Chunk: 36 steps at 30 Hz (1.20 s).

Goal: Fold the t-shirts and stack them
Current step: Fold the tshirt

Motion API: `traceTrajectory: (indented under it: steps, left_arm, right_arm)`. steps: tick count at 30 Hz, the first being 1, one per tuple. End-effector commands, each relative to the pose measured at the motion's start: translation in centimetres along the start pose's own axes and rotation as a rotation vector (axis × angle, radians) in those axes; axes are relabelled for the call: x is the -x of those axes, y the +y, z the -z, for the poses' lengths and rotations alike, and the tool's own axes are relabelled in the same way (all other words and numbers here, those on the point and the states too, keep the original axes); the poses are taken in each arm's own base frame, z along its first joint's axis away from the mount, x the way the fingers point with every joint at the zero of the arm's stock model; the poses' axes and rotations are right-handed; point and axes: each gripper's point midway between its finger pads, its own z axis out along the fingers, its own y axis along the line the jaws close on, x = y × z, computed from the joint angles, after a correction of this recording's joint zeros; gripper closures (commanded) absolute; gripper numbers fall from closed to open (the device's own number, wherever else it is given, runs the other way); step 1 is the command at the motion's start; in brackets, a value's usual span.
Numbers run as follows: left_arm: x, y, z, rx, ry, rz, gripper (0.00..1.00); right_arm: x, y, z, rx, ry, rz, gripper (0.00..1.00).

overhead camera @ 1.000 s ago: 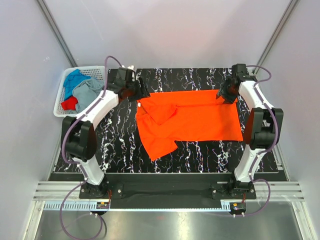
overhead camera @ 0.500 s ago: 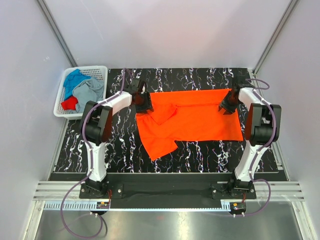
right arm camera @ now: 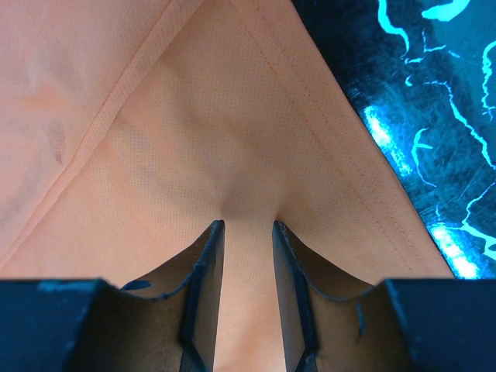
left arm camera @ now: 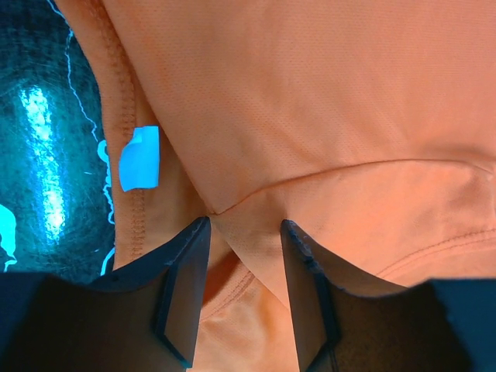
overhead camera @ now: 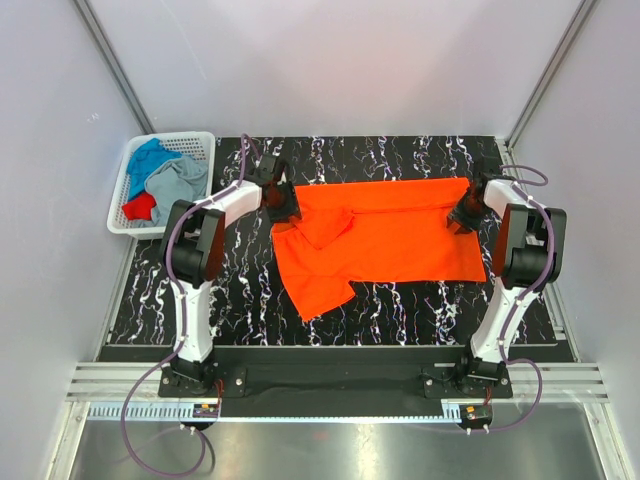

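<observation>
The bright orange t-shirt (overhead camera: 390, 235) lies spread on the black marbled table, with a sleeve folded over at its left. My left gripper (overhead camera: 283, 204) is at the shirt's far left corner by the collar. In the left wrist view its jaws (left arm camera: 244, 229) are closing down on a fold of orange cloth, near the white neck label (left arm camera: 139, 159). My right gripper (overhead camera: 465, 213) is at the far right corner. In the right wrist view its jaws (right arm camera: 248, 226) are still open over smooth orange cloth (right arm camera: 194, 139) near the hem.
A white lattice basket (overhead camera: 190, 136) stands at the table's far left and holds a blue shirt (overhead camera: 150, 158), a grey shirt (overhead camera: 178, 180) and a red shirt (overhead camera: 140, 207). Grey walls enclose the table on three sides.
Both arms came down from above the far corners onto the shirt. The right gripper has since shifted slightly right.
</observation>
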Motion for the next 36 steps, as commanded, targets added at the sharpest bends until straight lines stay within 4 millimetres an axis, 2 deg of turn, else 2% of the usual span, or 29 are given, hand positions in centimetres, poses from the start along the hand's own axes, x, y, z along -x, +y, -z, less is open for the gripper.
traceTrajectory:
  steps: [1, 4, 6, 9, 11, 12, 15, 24, 34, 35, 36]
  left_arm:
    - [2.4, -0.5, 0.1, 0.002, -0.088, 0.013, 0.53]
    - [2.6, -0.4, 0.2, 0.007, -0.098, 0.021, 0.55]
    - [2.9, -0.5, 0.2, 0.006, -0.103, 0.02, 0.61]
    - [3.2, -0.3, 0.2, 0.021, -0.108, 0.027, 0.79]
    - [3.3, -0.1, 0.1, 0.026, -0.101, 0.029, 0.85]
    - [3.3, -0.1, 0.1, 0.027, -0.1, 0.031, 0.92]
    - [3.5, 0.1, 0.1, 0.034, -0.095, 0.036, 1.0]
    - [3.5, 0.7, 0.3, 0.055, -0.088, 0.046, 1.0]
    - [3.5, 0.7, 0.0, 0.053, -0.072, 0.045, 1.0]
    - [3.6, 0.5, 0.2, 0.048, -0.074, 0.041, 0.99]
    - [3.5, 0.5, 0.2, 0.049, -0.068, 0.042, 0.87]
  right_arm:
    - [1.2, -0.4, -0.4, -0.019, -0.04, 0.004, 0.62]
    - [1.3, -1.1, -0.6, -0.045, -0.043, -0.005, 0.62]
    - [1.4, -1.5, -0.7, -0.059, -0.05, -0.01, 0.62]
    - [1.5, -1.9, -0.9, -0.073, -0.052, -0.011, 0.64]
    - [1.5, -2.2, -1.0, -0.08, -0.054, -0.015, 0.64]
    - [1.5, -2.3, -1.1, -0.084, -0.054, -0.017, 0.64]
    - [1.5, -2.7, -1.5, -0.094, -0.049, -0.024, 0.64]
    - [1.8, -3.5, -1.9, -0.116, -0.05, -0.045, 0.64]
    - [2.3, -3.0, -1.5, -0.092, -0.059, -0.044, 0.64]
    - [2.4, -2.6, -1.4, -0.074, -0.06, -0.042, 0.63]
    - [2.5, -2.2, -1.1, -0.054, -0.061, -0.04, 0.62]
